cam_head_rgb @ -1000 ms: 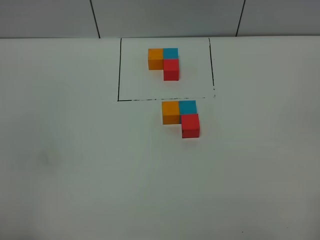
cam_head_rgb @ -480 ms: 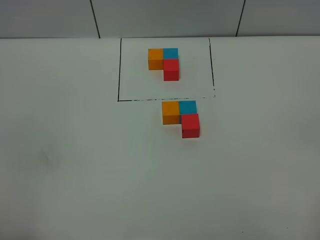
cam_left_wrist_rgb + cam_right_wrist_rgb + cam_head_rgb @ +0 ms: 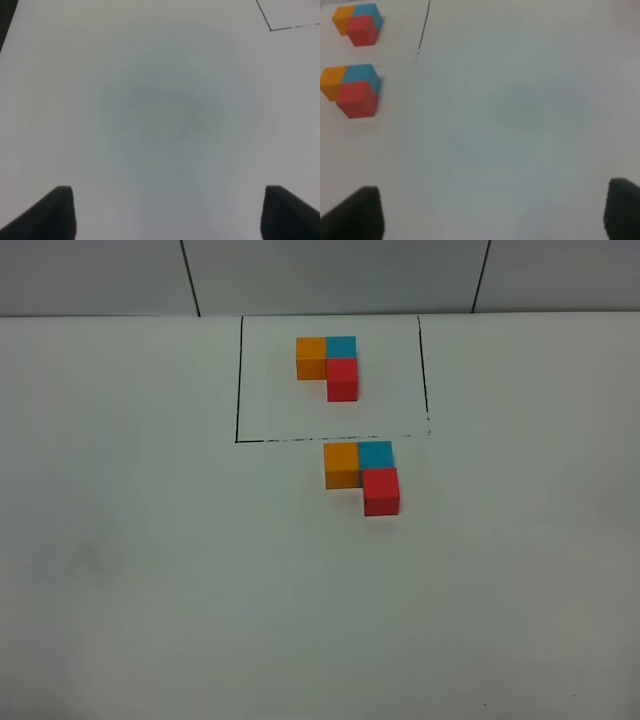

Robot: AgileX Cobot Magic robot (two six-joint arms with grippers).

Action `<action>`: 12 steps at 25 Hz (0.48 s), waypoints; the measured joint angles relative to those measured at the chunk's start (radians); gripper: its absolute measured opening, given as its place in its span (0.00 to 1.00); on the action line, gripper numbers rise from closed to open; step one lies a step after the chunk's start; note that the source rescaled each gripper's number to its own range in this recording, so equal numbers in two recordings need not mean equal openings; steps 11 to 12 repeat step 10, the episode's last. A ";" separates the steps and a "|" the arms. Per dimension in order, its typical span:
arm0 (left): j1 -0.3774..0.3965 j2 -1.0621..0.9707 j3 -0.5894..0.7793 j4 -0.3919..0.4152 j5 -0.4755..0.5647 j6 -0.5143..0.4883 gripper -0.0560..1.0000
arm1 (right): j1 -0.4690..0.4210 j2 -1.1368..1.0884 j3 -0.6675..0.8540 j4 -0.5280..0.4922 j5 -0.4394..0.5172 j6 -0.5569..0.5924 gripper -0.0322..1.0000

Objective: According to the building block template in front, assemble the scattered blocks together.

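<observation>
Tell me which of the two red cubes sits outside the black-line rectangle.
The nearer red cube, just below the rectangle's dashed front line, joined to an orange cube and a blue cube. The other red cube lies inside the black-line rectangle.

My high camera looks steeply down on the white table [image 3: 150, 590] from the front. My right wrist camera, closer and low, shares its assembled blocks [image 3: 351, 89] and framed template [image 3: 359, 22]; my left wrist shares only a black frame corner [image 3: 271, 29].

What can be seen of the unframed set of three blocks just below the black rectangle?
The scattered blocks are three equal matte cubes, orange, cyan-blue and red, pushed together into an L: orange left of blue, red in front of blue. They sit flat on the white table just outside the black-line frame, matching the template. Nothing else touches them.
</observation>
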 joint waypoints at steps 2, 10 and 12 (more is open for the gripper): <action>0.000 0.000 0.000 0.000 0.000 0.000 0.91 | 0.010 0.000 0.000 0.000 0.000 0.000 0.77; 0.000 0.000 0.000 0.000 0.000 0.000 0.91 | 0.010 0.000 0.000 -0.004 0.000 0.001 0.76; 0.000 0.000 0.000 0.000 0.000 0.000 0.91 | 0.010 0.000 0.000 -0.004 0.000 0.001 0.76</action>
